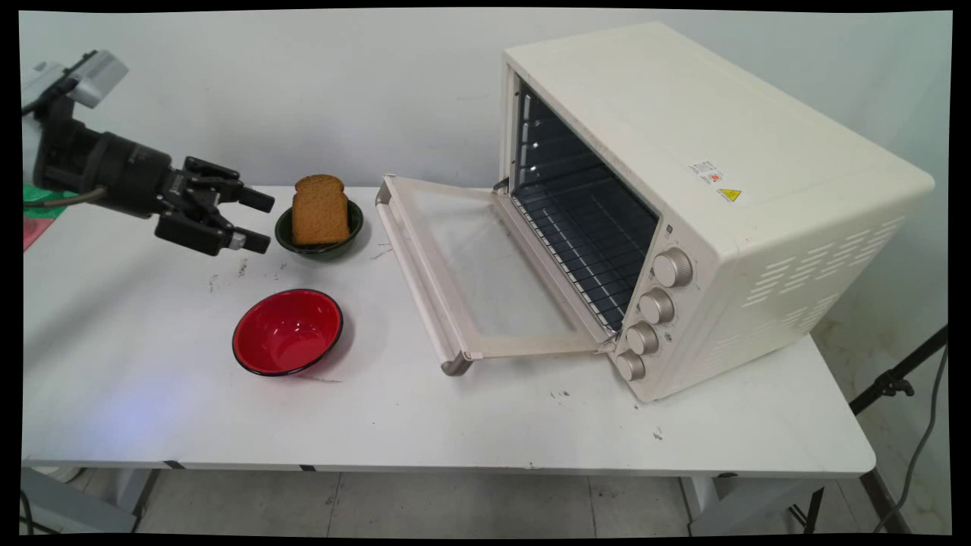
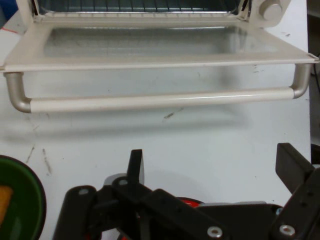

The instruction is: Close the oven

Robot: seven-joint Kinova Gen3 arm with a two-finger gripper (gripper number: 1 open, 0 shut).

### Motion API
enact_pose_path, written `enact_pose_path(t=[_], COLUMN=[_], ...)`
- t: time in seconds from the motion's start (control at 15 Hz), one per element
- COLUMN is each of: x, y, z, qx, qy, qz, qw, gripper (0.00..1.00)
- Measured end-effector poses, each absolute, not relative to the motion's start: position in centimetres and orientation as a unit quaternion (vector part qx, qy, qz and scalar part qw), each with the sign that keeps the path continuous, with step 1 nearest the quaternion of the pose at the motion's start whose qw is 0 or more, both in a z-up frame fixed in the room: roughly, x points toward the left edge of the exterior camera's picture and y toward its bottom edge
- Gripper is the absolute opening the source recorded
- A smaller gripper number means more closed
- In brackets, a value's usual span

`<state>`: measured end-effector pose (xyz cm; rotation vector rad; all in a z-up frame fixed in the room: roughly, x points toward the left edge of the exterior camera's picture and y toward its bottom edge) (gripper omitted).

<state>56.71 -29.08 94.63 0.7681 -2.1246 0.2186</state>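
claw point(image 1: 254, 220) was seen spread wide, nothing held | toast point(image 1: 320, 210) was stood upright in green bowl point(image 1: 282, 231), just right of claw | red bowl point(image 1: 287, 331) nearer, oven door point(image 1: 463, 265) lowered

You are looking at a black two-finger gripper point(image 1: 256, 221) with blocky, flat-ended fingers point(image 1: 253, 199) on jointed black links. It is joining a round, ribbed black wrist point(image 1: 125, 176), and a pale grey box point(image 1: 97, 76) is sitting on top behind it. A thin cable point(image 1: 64, 200) is running under the wrist. In the hand view, small silver screws point(image 2: 214, 231) are showing on the links.
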Motion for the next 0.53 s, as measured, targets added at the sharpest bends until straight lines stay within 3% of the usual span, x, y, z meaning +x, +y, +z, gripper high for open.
enact_pose_path(t=[0.53], x=[53.9], y=[-32.4], z=[93.5], qx=[0.323], qy=[-0.859], qz=[0.101], qw=[0.383], gripper=[1.00])
